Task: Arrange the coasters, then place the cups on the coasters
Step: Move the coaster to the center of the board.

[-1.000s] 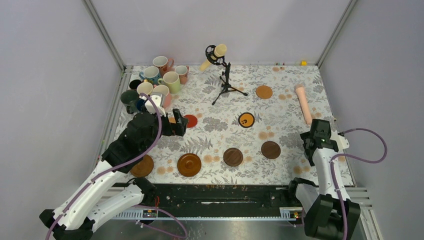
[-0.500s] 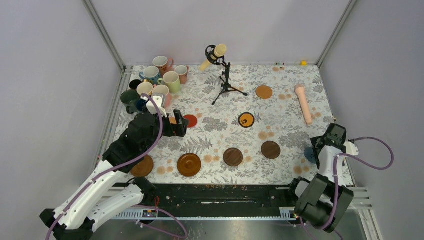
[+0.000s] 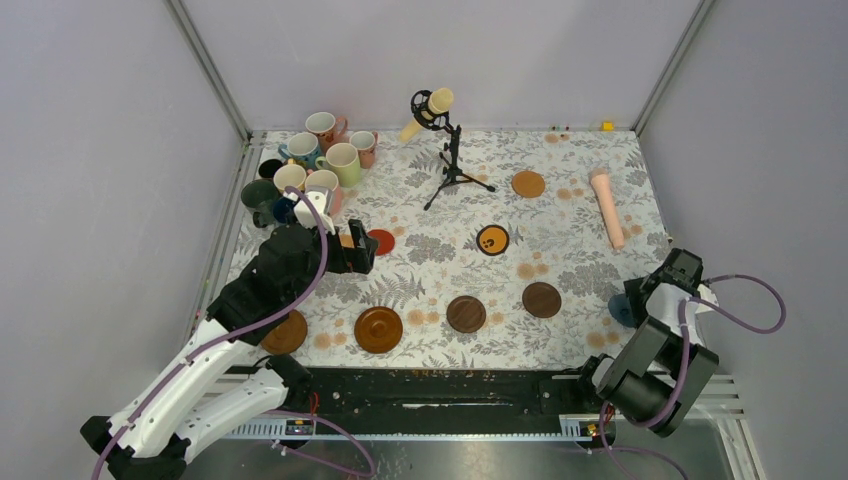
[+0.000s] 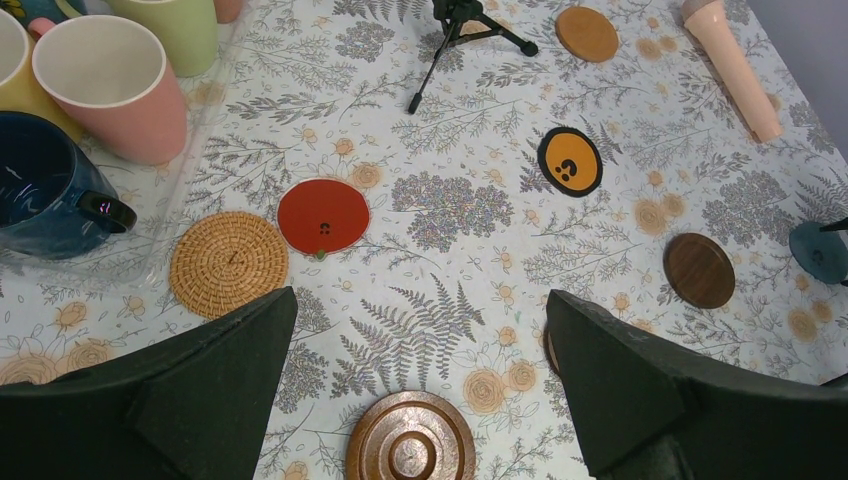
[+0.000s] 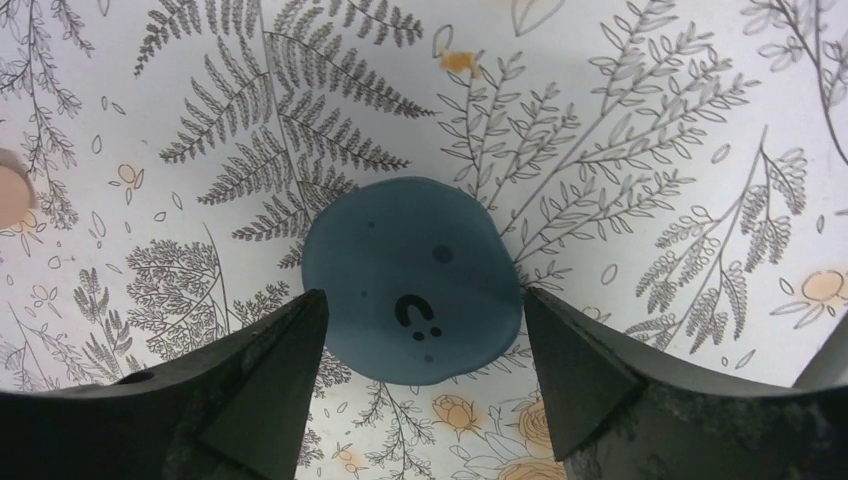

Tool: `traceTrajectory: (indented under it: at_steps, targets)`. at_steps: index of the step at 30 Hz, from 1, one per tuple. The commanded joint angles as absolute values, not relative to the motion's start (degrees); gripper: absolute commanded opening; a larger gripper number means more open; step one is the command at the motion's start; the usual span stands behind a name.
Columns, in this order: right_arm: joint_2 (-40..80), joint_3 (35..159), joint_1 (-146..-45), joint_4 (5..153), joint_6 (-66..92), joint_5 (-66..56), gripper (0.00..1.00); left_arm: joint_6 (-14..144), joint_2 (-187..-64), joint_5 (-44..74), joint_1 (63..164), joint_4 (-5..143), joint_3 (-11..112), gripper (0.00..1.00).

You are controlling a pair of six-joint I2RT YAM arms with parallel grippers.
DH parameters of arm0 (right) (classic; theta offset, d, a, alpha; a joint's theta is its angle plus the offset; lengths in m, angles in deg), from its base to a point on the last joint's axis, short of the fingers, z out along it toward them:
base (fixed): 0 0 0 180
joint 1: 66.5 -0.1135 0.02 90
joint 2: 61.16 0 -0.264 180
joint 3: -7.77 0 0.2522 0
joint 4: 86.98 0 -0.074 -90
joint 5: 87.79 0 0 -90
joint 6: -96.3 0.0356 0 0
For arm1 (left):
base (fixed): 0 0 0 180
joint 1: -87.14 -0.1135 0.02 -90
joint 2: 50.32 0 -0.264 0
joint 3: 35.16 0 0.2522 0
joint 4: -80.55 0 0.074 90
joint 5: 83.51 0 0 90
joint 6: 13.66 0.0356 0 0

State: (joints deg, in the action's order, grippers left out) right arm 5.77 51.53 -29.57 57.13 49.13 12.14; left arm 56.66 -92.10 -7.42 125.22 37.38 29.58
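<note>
Blue coaster lies flat on the tabletop, flanked by the spread right pincer. A brown coaster lies near it. The left pincer is also spread.

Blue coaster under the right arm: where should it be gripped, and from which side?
By two opposite edges of the blue coaster, coming straight down from above. It is a thin round disc lying flat on the cloth, so only its rim offers a hold. The right gripper straddles it.
</note>
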Motion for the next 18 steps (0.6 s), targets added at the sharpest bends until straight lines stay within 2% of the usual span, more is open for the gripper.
traceTrajectory:
  at_steps: [1,7,11,18]
  targets:
    - [9.03,52.40,-29.29,58.11,47.79,7.39,0.77,56.93,-91.92,-7.63,125.28,40.24,30.14,0.99]
    - [10.09,52.36,-29.32,56.61,47.77,1.17,0.61,56.70,-92.07,-7.01,125.27,40.24,30.19,0.99]
    - [11.14,53.18,-29.31,55.50,47.36,-2.17,0.54,56.66,-91.79,-7.17,125.27,40.24,30.28,0.99]
    - [16.70,56.54,-29.52,52.45,42.62,-8.45,0.50,56.57,-90.80,-6.92,125.17,40.52,30.28,0.99]
